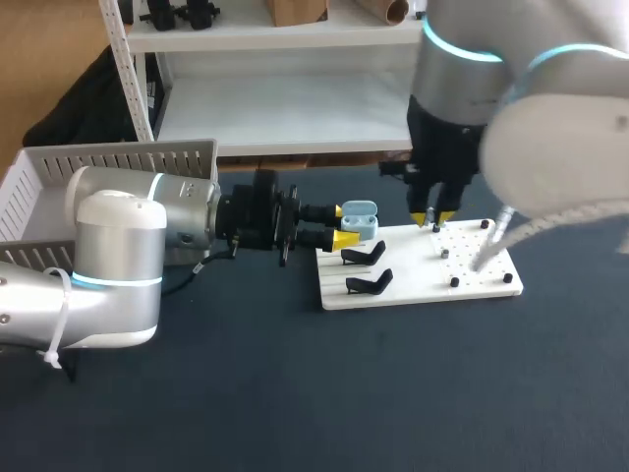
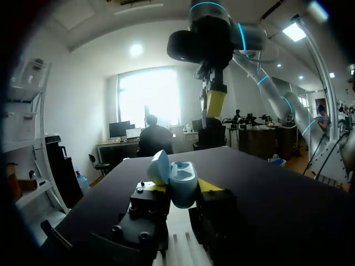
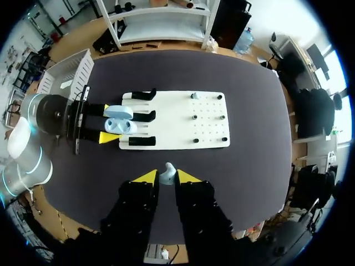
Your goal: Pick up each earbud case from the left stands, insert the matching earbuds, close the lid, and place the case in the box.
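Closest to the head camera is the right arm; the silver-white left arm (image 1: 118, 256) comes in from the left and lies low over the dark table (image 1: 295, 393). Its left gripper (image 1: 346, 224) is clamped on the small pale blue plastic earbud case (image 1: 361, 218), with one yellow tip on each side, just at the left edge of the white perforated board (image 1: 423, 280). The case seems to be clear of the black stands (image 1: 364, 256). Its lid (image 2: 159, 166) is open, so the two hollow seats can be reached from above. The right gripper (image 1: 432, 218) hangs over the board, to the right of the case in the head view, and its fingers are pressed together on a small pale earbud (image 3: 167, 173).

I judge the case to be light, stiff and smooth. The rounded shell could slip or turn between the tips if it is pushed hard from above. The hold on the lower body looks correct to me, because it leaves the lid and the hinge free. The hinge is probably the weak part, so the lid needs a gentle push. The earbud is very small and glossy, so it is easy to drop, and it must go into the seat of its own side. Behind the left arm stands the grey slatted box (image 1: 118, 162).
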`<action>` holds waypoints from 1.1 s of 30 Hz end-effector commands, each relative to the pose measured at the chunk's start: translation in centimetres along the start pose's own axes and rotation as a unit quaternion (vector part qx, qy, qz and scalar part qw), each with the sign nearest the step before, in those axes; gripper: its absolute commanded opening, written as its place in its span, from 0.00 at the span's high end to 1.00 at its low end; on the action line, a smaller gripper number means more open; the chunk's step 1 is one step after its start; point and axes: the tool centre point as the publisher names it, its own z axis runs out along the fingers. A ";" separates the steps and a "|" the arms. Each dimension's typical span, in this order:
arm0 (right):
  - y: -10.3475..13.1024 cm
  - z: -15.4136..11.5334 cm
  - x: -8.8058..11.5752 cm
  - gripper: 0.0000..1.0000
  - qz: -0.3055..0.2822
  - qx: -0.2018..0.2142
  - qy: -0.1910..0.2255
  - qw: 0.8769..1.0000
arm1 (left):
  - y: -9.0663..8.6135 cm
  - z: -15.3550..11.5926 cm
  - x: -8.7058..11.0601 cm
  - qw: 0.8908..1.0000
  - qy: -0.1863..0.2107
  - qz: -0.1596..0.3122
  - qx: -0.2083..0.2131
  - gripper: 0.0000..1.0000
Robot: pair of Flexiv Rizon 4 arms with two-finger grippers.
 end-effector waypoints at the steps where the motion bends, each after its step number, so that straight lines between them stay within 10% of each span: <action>1: 2.5 0.7 -1.9 1.00 0.006 0.041 0.028 0.999 | 0.0 0.0 0.1 1.000 -0.002 0.001 0.000 1.00; 33: 5.7 0.4 -2.2 1.00 0.085 0.031 0.036 0.995 | 0.0 0.0 0.1 1.000 -0.002 0.001 0.000 1.00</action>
